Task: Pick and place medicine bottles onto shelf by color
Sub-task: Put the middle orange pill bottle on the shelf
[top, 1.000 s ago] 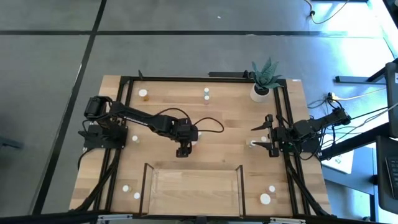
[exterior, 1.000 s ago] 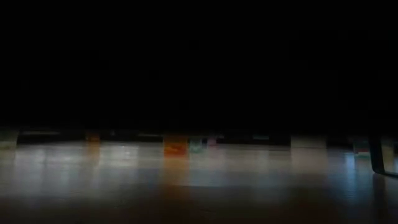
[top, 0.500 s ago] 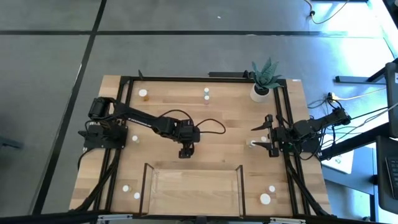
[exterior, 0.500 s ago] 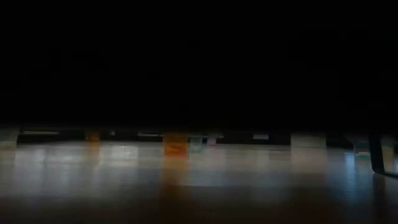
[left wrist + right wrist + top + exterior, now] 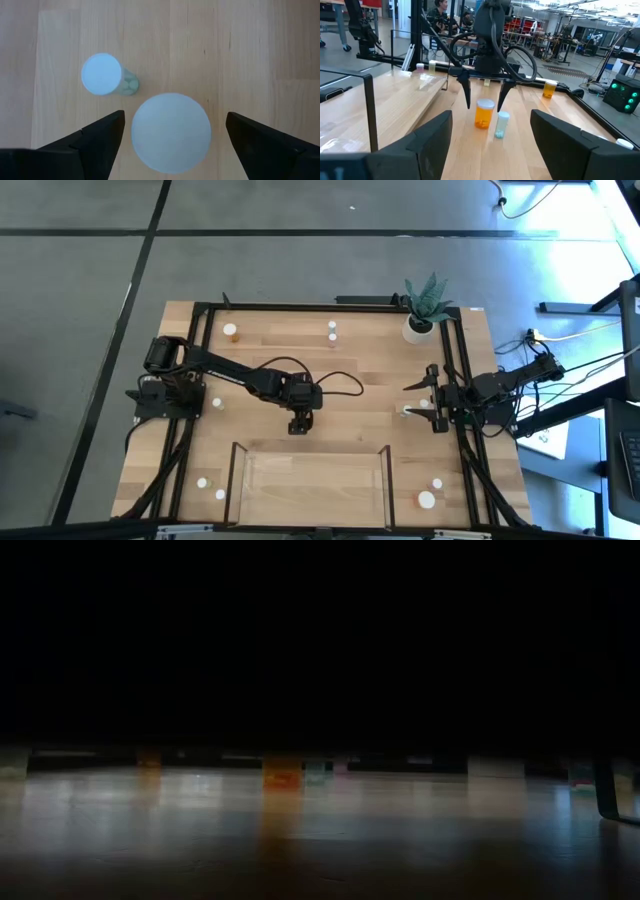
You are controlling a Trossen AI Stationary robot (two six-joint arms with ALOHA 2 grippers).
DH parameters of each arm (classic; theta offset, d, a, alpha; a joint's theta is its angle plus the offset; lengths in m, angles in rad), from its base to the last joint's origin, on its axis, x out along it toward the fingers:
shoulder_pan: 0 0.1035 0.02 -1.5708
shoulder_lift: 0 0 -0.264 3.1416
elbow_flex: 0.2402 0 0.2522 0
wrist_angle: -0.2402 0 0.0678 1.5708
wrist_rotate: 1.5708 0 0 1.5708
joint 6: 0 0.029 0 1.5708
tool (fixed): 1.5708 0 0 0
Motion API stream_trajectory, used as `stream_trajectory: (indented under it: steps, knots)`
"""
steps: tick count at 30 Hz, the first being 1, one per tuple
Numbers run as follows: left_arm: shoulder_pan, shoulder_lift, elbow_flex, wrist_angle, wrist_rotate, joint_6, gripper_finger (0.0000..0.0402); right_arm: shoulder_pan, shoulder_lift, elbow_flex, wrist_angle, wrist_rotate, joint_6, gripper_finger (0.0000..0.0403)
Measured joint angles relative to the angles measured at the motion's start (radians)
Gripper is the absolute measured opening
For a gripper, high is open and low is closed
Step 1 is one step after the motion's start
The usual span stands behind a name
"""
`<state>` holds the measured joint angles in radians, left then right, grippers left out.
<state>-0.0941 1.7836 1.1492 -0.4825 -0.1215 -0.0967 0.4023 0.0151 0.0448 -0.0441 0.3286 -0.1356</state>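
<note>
Right wrist view alone shows wide bottle [image 5: 484,114] amber.

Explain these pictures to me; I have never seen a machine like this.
Two dark robot arms stand at a wooden table. One picture looks straight down on it, one looks level across the tabletop and is nearly black, and two come from cameras on the arms' wrists.

Small white-capped bottles are scattered over the table; a potted plant stands in a far corner and a shelf lies at the near edge.

The left tool hangs open near the middle, straight above a wide bottle with an amber body; a slimmer greenish bottle stands beside it. The fingers are on either side of the wide one, not touching it. The right tool waits open at the right side. Neither holds anything.
</note>
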Motion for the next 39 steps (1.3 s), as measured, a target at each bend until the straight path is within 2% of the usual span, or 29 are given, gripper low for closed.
stream_trajectory:
  steps: [6,31,39]
  knots:
    - [0.000,0.000,0.000,-0.001,-0.008,-0.002,0.0334,0.000,0.000,0.000,0.000,0.000,0.000,0.0272]
    - [0.000,0.000,0.000,-0.002,-0.029,-0.006,0.0206,0.000,0.001,0.000,0.001,0.000,0.000,0.0272]
    - [0.000,0.000,0.000,-0.001,-0.029,-0.007,0.0199,0.000,0.001,0.000,0.001,0.000,0.000,0.0272]
